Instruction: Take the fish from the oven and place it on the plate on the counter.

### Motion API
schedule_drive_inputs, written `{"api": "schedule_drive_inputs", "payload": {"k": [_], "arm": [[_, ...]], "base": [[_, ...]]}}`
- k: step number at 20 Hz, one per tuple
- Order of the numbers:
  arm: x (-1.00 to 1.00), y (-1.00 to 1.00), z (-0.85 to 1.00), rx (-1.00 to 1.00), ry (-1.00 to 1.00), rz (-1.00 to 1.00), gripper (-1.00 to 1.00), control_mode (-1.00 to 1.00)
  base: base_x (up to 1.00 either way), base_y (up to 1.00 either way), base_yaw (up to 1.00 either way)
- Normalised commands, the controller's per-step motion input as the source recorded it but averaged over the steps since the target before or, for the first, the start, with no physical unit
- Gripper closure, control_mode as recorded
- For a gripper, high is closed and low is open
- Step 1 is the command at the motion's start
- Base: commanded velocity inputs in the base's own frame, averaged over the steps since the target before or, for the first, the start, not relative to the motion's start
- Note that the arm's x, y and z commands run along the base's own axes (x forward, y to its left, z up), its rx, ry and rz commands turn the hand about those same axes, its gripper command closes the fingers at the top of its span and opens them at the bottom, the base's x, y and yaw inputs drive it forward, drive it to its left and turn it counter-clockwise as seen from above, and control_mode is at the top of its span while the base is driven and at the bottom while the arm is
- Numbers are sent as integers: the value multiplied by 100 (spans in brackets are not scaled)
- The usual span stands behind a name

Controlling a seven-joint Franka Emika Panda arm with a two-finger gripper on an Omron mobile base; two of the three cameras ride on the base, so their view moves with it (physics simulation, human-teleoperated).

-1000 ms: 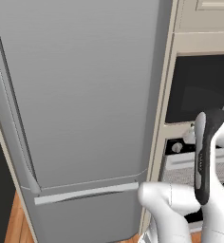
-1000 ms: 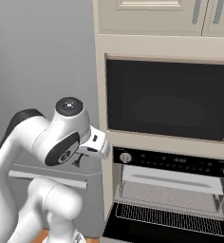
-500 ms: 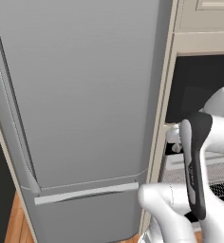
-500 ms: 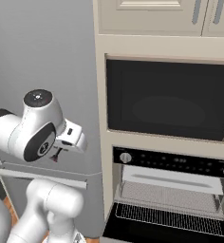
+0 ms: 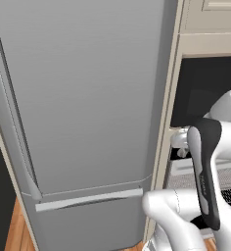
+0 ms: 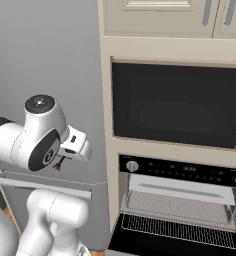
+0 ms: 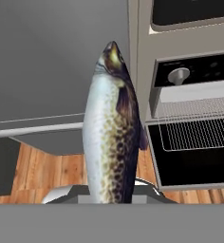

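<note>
Hand view: my tool [image 7: 109, 199] is pinched on the fish [image 7: 113, 128], left of the open oven [image 7: 194, 128]; I should carry it steadily, grip firm.

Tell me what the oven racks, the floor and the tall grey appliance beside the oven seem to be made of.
The oven racks look like thin metal wire: a fine silver grid. The floor looks like wood planks, orange-brown with grain lines and seams. The tall grey appliance looks like brushed or matte metal, possibly painted; its even grey sheen leaves that open.
</note>
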Motion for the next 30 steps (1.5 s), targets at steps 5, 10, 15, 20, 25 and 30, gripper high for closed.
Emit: {"api": "schedule_drive_inputs", "payload": {"k": [5,10,15,20,25,30], "arm": [[0,0,-6,0,0,0,100,-100],[-24,0,-1,0,0,0,100,-100],[-13,0,-1,0,0,0,100,100],[0,0,0,0,0,0,100,100],[0,0,0,0,0,0,100,100],[0,0,0,0,0,0,100,100]], "base": [[0,0,0],[0,0,0],[-59,-4,0],[-89,-24,0],[-84,-42,0],[-32,-44,-16]]}}
